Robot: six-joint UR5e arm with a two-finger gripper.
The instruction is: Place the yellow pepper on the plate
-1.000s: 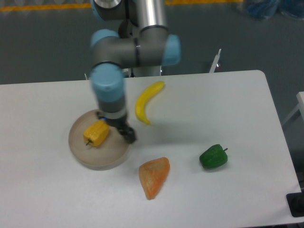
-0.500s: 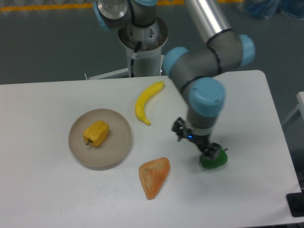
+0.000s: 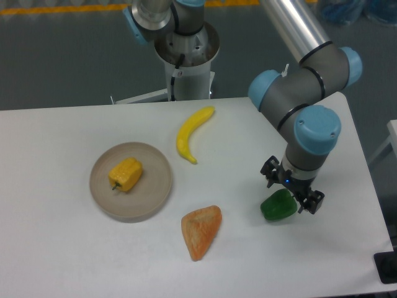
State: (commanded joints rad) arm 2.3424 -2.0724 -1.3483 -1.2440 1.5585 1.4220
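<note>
Yellow pepper [image 3: 126, 174] lying on the plate [image 3: 158, 186], a little left of the plate's middle, stem towards the near worktop [image 3: 74, 261] edge; plate near the left edge; gripper [image 3: 292, 190] over the green pepper [image 3: 276, 207] close to the right edge, fingers spread wide, one at each side of it, gripping nothing; banana [image 3: 191, 131] towards the far edge; orange wedge [image 3: 200, 231] near the front edge.
</note>
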